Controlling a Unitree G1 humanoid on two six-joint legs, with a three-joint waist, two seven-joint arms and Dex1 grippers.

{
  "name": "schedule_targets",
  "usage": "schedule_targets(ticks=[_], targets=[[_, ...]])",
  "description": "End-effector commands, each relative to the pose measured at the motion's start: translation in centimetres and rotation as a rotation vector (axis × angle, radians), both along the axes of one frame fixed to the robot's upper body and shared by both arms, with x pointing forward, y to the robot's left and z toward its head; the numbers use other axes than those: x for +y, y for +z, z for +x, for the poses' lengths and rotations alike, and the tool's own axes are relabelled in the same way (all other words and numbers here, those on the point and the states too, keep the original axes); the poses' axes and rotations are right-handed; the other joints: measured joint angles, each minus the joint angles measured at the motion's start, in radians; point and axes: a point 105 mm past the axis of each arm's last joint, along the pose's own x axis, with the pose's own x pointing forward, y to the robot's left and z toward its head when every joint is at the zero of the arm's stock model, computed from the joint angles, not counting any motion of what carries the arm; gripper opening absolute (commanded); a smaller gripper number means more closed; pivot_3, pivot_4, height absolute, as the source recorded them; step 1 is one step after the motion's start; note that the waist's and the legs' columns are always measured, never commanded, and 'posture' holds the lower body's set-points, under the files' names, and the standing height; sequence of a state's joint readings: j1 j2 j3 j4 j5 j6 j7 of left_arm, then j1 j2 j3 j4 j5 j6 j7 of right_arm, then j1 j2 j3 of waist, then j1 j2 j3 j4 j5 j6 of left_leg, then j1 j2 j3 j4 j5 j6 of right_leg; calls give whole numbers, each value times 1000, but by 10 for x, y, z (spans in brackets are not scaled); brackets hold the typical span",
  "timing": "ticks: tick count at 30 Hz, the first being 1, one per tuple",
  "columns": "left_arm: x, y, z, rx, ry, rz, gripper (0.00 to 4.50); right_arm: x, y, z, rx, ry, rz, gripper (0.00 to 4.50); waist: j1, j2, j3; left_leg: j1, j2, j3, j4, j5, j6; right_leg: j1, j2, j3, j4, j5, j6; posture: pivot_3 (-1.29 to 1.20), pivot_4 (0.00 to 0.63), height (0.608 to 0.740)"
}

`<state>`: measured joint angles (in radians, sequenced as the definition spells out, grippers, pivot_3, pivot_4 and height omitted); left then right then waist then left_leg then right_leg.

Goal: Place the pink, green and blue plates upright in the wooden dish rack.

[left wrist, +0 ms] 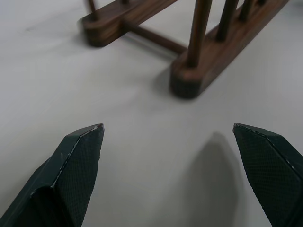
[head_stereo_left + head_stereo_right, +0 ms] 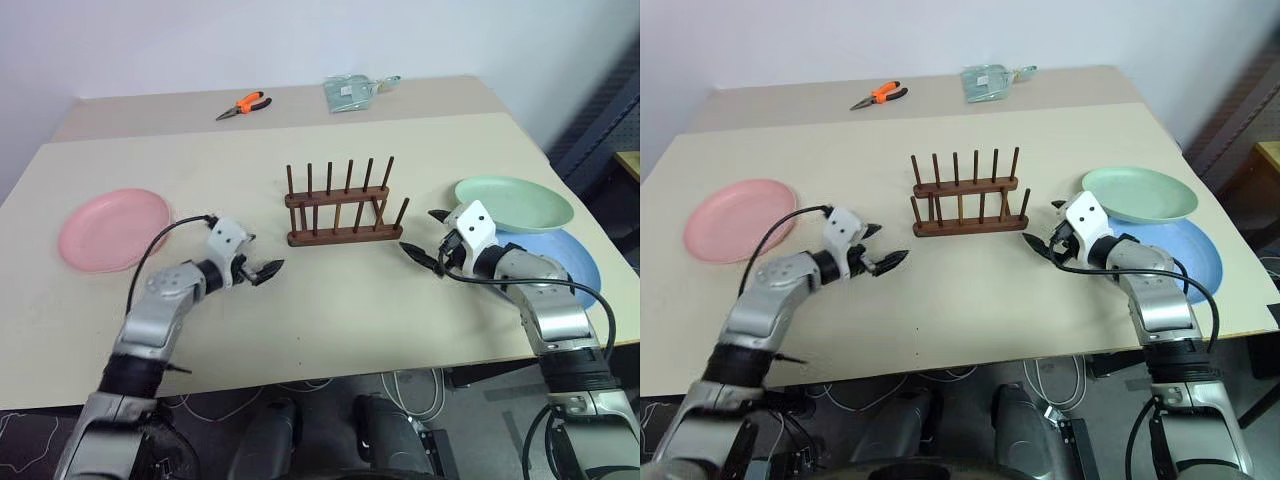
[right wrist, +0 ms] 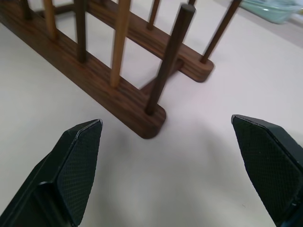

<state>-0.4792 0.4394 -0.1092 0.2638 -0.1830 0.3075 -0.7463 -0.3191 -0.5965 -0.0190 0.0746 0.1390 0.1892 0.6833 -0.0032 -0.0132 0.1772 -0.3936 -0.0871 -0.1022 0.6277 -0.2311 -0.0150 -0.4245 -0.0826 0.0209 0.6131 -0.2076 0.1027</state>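
Off to the left gripper's [image 2: 262,268] outer side lies the pink plate [image 2: 115,228]; green plate [image 2: 514,202] and blue plate [image 2: 570,258] probably suit the right gripper [image 2: 424,256]; both gape wide, empty.

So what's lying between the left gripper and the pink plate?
Nothing: in the left eye view only bare table separates the left gripper from the pink plate.
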Motion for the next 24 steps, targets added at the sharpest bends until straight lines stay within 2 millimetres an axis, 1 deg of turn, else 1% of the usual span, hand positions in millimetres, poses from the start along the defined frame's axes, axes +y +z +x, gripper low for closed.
schedule_targets(ticks=[1, 2, 3, 5, 6, 8, 10, 13, 14, 17, 19, 21, 22, 24], targets=[[-16, -2, 16, 21, -74, 9, 4500, 3, 15, -10, -75, -13, 10, 4447, 1, 0, 0, 0, 0, 0, 0, 0, 0, 0, 0, 0, 0, 0, 0, 0, 150, 739], [-17, -3, 19, 34, -85, 2, 4500, 5, 14, -13, -76, -17, 11, 4447, 4, 0, 0, 0, 0, 0, 0, 0, 0, 0, 0, 0, 0, 0, 0, 0, 150, 739], [-23, -7, 21, 48, -117, 23, 4500, 5, 13, -17, -77, -29, 10, 4447, 4, 0, 0, 0, 0, 0, 0, 0, 0, 0, 0, 0, 0, 0, 0, 0, 150, 739], [-28, -13, 23, 63, -160, 56, 4500, 7, 12, -23, -78, -48, 12, 4447, 3, 0, 0, 0, 0, 0, 0, 0, 0, 0, 0, 0, 0, 0, 1, 0, 150, 739], [-32, -16, 25, 69, -175, 68, 4243, 6, 11, -26, -76, -61, 14, 4482, 4, 0, 0, 0, 0, 0, 0, 0, 0, 0, 0, 0, 0, 0, 1, 0, 150, 739], [-36, -21, 25, 82, -195, 69, 3599, 7, 9, -33, -72, -77, 10, 4500, 9, 0, 0, 0, 0, 0, 1, 0, 0, 0, 0, 0, 0, 0, 1, 0, 150, 739], [-37, -24, 21, 87, -232, 77, 2675, 8, 9, -38, -67, -85, 10, 4500, 10, 0, -1, 0, 0, 0, 1, 0, 1, 0, -1, 0, 0, 0, 1, 0, 150, 739], [-37, -30, 15, 82, -277, 105, 1204, 4, 8, -42, -54, -100, 1, 4500, 12, 0, -1, 0, -1, 0, 1, -1, 1, 1, -1, 0, 0, -1, 2, 0, 150, 739], [-37, -30, 12, 72, -294, 114, 810, 4, 7, -43, -50, -103, -4, 4500, 12, 0, -1, 0, -1, 0, 1, -1, 1, 1, -1, 0, 0, -1, 2, 0, 150, 739], [-41, -24, 2, 49, -350, 85, 750, -3, 8, -40, -42, -106, -37, 4500, 11, 1, -1, 1, -1, 0, 1, -1, 1, 1, -1, 0, 0, -1, 2, 0, 150, 739], [-41, -20, -10, 38, -398, 81, 750, -9, 10, -38, -43, -108, -54, 4500, 10, 1, -1, 0, -1, 0, 1, -1, 2, 1, -1, 0, 0, -1, 2, 0, 150, 739], [-43, -13, -28, 29, -466, 73, 750, -19, 12, -34, -43, -123, -77, 4500, 7, 1, -1, 1, -1, 0, 1, -1, 2, 1, -1, 0, 0, -1, 2, 0, 150, 739], [-42, -10, -35, 30, -484, 69, 750, -21, 12, -34, -44, -127, -84, 4500, 7, 1, -1, 1, -1, 0, 1, -1, 2, 1, -1, 1, 0, -1, 2, 0, 150, 739], [-39, -6, -52, 47, -523, 71, 750, -32, 12, -31, -41, -147, -107, 4500, 7, 1, -1, 0, -1, 0, 1, -1, 2, 1, -1, 1, 0, -1, 2, 0, 150, 739]])
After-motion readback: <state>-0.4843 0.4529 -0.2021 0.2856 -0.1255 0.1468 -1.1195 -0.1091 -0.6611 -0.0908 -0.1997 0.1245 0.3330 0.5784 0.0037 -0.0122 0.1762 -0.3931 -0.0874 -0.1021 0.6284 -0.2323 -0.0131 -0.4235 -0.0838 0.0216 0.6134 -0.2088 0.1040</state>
